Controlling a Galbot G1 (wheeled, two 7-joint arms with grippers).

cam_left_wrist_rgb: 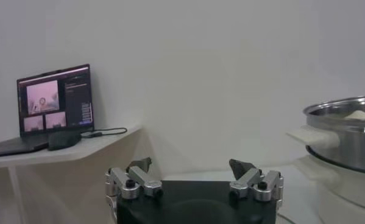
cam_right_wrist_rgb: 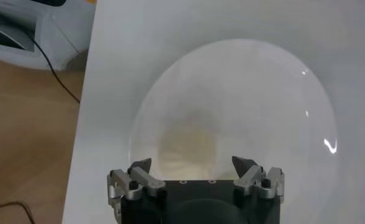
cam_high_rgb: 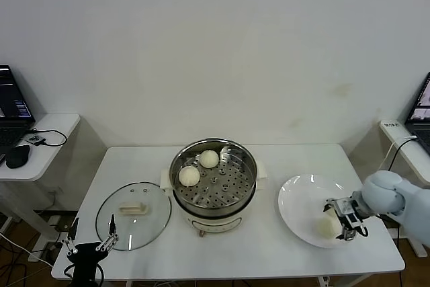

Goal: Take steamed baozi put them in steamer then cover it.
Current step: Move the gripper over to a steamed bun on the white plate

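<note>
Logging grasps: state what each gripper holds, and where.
Nothing is held. Right gripper, jaws open, hovers over the bun on the plate. Left gripper is open, idle.

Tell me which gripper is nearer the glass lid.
Left. The left gripper hovers at the glass lid's near-left rim; the right gripper is across the table over the white plate.

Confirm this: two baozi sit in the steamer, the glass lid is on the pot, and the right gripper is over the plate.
Wrong on the lid. The head view shows the cover lying on the table left of the steamer, which stands open. Two baozi inside and the right gripper over the plate are correct.
</note>
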